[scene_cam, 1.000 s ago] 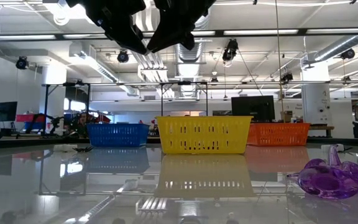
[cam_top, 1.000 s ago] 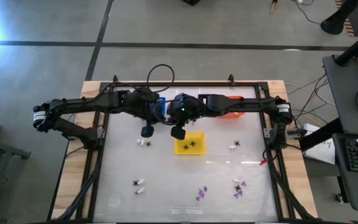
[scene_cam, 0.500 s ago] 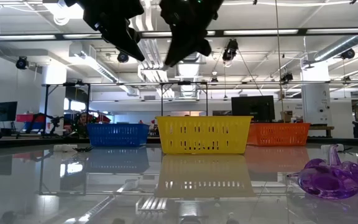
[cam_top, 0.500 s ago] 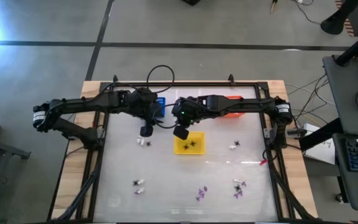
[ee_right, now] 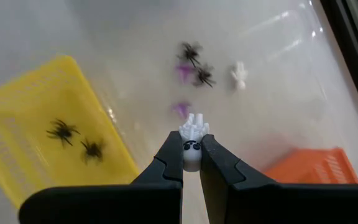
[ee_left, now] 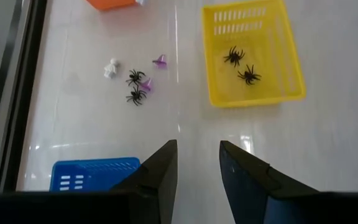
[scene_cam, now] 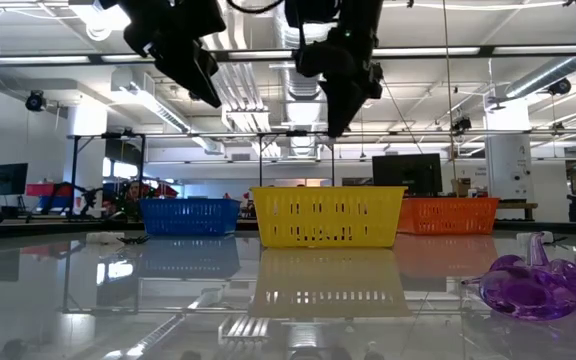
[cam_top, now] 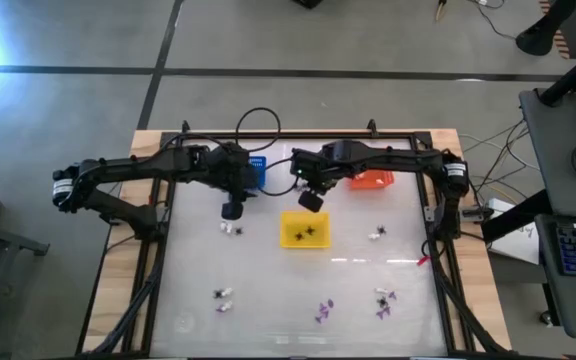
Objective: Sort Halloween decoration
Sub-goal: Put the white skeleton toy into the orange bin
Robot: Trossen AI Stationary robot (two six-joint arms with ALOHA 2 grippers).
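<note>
My right gripper (ee_right: pixel 191 163) is shut on a small white trinket (ee_right: pixel 192 147) and hangs above the table between the yellow basket (cam_top: pixel 304 231) and the orange basket (cam_top: pixel 373 180). Two black spiders (ee_right: pixel 61 130) lie in the yellow basket. My left gripper (ee_left: pixel 197 167) is open and empty, hovering near the blue basket (cam_top: pixel 256 170). Loose trinkets lie on the table: a white one (cam_top: pixel 230 228) below the left gripper, another white one (cam_top: pixel 376 234), and black, white and purple ones (cam_top: pixel 323 311) toward the near edge. My right gripper pinches the white trinket between its two fingertips (ee_right: pixel 171 155). The trinket's pronged end (ee_right: pixel 194 129) sticks out past the tips. The fingers point down from above, and the trinket is lifted clear of the table.
The three baskets stand in the far half of the table, blue (scene_cam: pixel 190 215), yellow (scene_cam: pixel 328 216) and orange (scene_cam: pixel 448 214). A purple trinket (scene_cam: pixel 528 285) lies close to the low camera. A cluster of spiders (ee_left: pixel 135 78), purple bits and a white piece (ee_left: pixel 110 67) lies near the orange basket.
My right gripper, still shut on the white trinket, has moved from over the yellow basket's far left corner toward the table's right and far edge, toward the orange basket.
</note>
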